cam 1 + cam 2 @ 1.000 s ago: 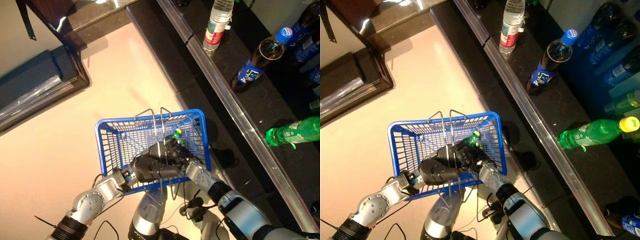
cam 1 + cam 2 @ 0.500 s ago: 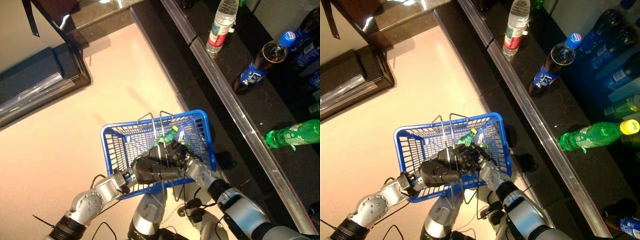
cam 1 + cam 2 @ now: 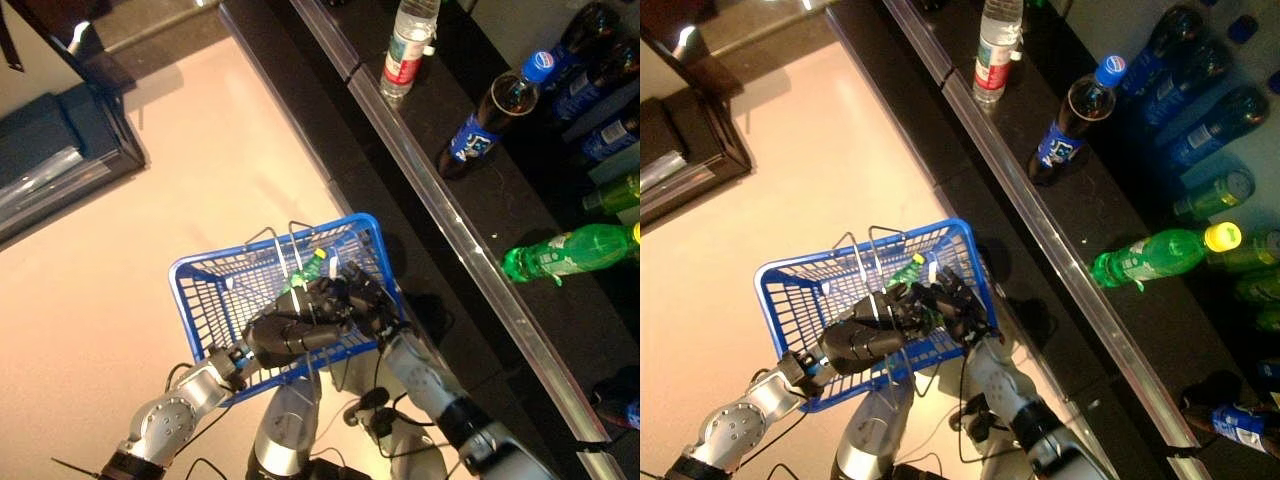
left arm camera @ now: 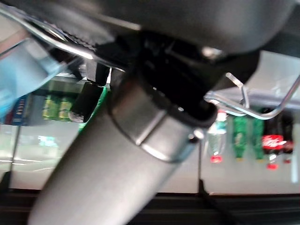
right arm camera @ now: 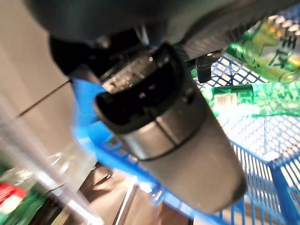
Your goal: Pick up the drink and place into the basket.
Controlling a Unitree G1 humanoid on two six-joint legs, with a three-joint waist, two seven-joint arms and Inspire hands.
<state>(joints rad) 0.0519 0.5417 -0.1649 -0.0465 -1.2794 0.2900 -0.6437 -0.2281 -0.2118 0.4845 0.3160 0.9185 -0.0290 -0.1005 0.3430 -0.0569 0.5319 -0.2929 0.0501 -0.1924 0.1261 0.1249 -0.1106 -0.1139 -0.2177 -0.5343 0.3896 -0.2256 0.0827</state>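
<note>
Left hand (image 3: pixel 285 335) curls round wire handles (image 3: pixel 290 240) of blue basket (image 3: pixel 205 300). Right hand (image 3: pixel 355 298) has let go of green bottle (image 3: pixel 308 268) inside basket, toward 1 o'clock corner.

Both arms reach forward and meet in front of the robot, forearms angled inward. The left hand (image 3: pixel 285 335) comes in from the lower left with its fingers curled closed around a thin wire handle (image 3: pixel 293 262). The right hand (image 3: pixel 352 298) comes in from the lower right just beside the left hand, its fingers spread open above a green bottle (image 3: pixel 309 268).
</note>
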